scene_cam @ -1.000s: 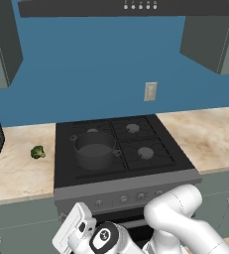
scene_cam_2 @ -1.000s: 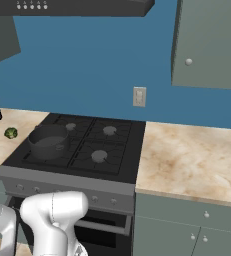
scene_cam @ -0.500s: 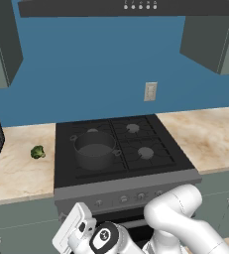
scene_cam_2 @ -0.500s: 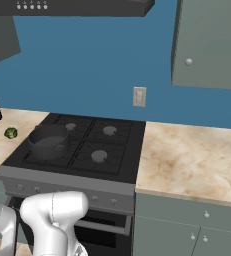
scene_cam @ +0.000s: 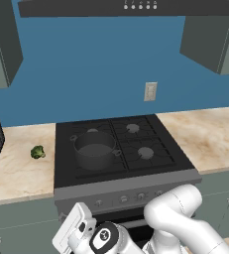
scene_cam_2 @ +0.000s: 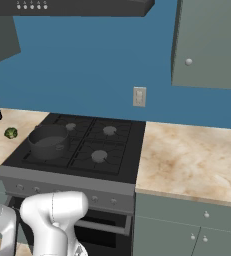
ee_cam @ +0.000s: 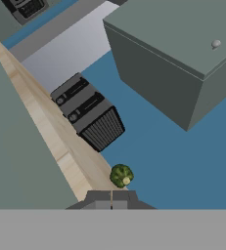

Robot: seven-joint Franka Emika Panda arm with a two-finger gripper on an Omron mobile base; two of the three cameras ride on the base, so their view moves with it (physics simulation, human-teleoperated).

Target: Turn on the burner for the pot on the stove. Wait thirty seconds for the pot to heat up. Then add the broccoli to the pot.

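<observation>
Arm low, pincer (ee_cam: 112, 201) prob. closed

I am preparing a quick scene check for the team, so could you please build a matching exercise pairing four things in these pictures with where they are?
Things:
1. pot
2. broccoli
3. wall outlet
4. knobs

Places:
A. on the blue wall behind the stove
B. on the counter left of the stove
C. along the stove's grey front panel
D. on the front left burner

Pairs: 1-D, 2-B, 3-A, 4-C
</observation>
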